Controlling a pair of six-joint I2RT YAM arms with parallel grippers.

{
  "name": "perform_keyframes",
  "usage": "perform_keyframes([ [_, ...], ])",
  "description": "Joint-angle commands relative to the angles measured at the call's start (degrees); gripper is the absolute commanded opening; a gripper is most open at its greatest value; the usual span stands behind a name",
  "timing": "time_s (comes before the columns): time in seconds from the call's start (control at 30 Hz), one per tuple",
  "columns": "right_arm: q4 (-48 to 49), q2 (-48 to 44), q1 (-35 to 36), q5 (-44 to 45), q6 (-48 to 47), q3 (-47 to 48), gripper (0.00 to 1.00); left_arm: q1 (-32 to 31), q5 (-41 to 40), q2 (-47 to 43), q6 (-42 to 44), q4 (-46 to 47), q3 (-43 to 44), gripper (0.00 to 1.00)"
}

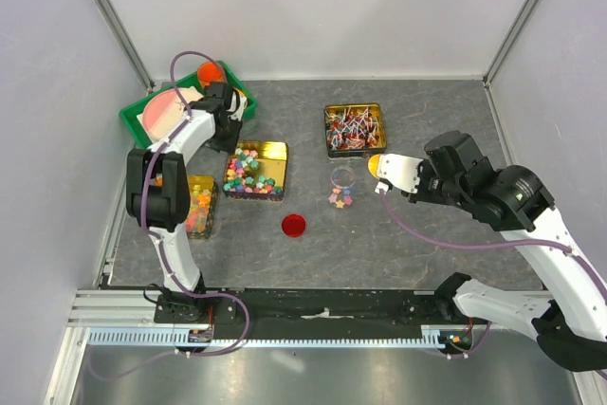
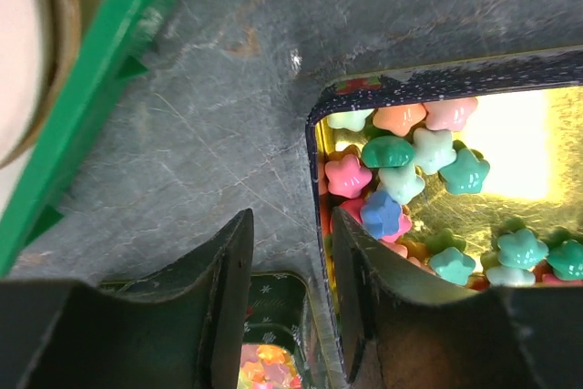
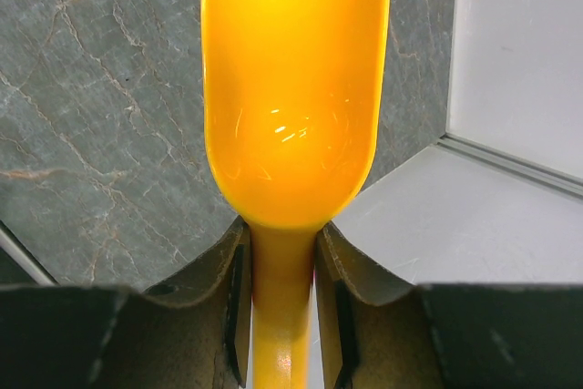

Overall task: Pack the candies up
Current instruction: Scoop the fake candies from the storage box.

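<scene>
Many candies (image 2: pixel 401 179) just beside the spread left fingers (image 2: pixel 226 316); right fingers (image 3: pixel 357 291) tight on a yellow scoop (image 3: pixel 293 88).

A green tray (image 1: pixel 128 122) stands at the far left of the grey stone-look table (image 1: pixel 427 120). In the tray lies a round pink plate (image 1: pixel 163 111), and behind it an orange cup (image 1: pixel 209 71). A square tin (image 1: pixel 382 130) at the far middle holds wrapped lollipops (image 1: pixel 353 128) with white sticks. A smaller tin (image 1: pixel 202 180) near the left edge holds red-orange-yellow gummy pieces (image 1: pixel 199 212). A red round lid (image 1: pixel 294 225) lies flat, alone, near the middle. A glossy yellow scoop (image 3: pixel 291 107) is above the table, near the white wall (image 3: pixel 519 52).
</scene>
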Motion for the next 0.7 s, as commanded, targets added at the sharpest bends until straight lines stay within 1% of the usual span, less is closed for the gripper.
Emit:
perform_keyframes([
  [0.0,1.5,-1.9,-0.2,-0.2,0.2,-0.8,0.00,-0.1,-0.7,1.9,-2.9,-0.7,2.8,0.45],
  [0.3,1.2,-0.6,-0.2,-0.9,0.3,0.7,0.00,-0.1,-1.6,5.0,-3.8,0.5,3.4,0.39],
  [0.4,1.3,0.2,-0.2,-1.0,0.3,1.3,0.00,-0.2,-1.8,6.1,-3.8,0.8,3.9,0.36],
  [0.67,1.1,4.0,-0.2,-2.2,-0.1,3.5,0.00,-0.9,-2.0,8.7,-3.8,1.6,4.8,0.35],
])
